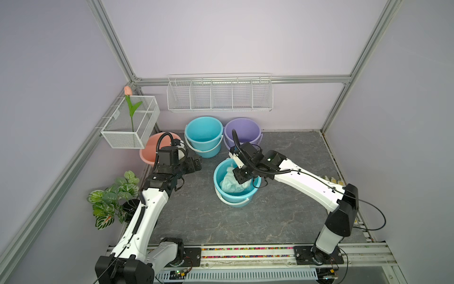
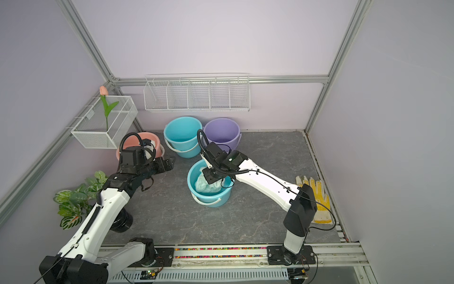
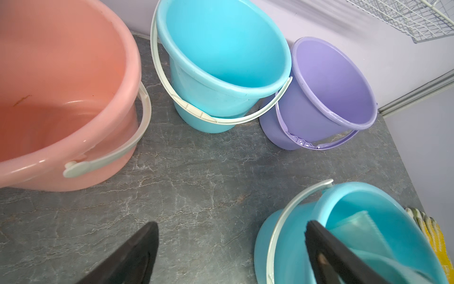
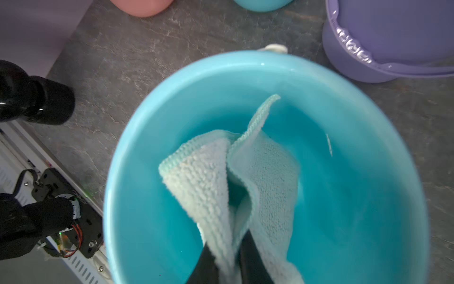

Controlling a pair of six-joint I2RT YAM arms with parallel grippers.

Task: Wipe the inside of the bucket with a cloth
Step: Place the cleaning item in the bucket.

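The bucket [image 1: 233, 199], a light blue one with a white handle, stands upright near the middle of the grey table [image 1: 245, 221], and the cloth [image 1: 229, 185] lies crumpled inside it, in both top views [image 2: 205, 187]. The right gripper [image 1: 242, 175] reaches down past the rim into the bucket. In the right wrist view its two black fingers [image 4: 204, 265] sit close together with a fold of the cloth [image 4: 204, 177] pinched between them, the rest of it bunched above the blue floor of the bucket [image 4: 172, 81]. The left gripper [image 1: 194, 164] hangs over bare table to the left of the bucket, apart from it. In the left wrist view its fingers [image 3: 137, 246] are spread wide with nothing between them. A pink bucket [image 1: 147, 152], a second blue bucket [image 1: 204, 132] and a purple bucket [image 1: 242, 130] stand along the back. A yellow-and-white glove [image 2: 319, 196] lies at the right edge of the table.
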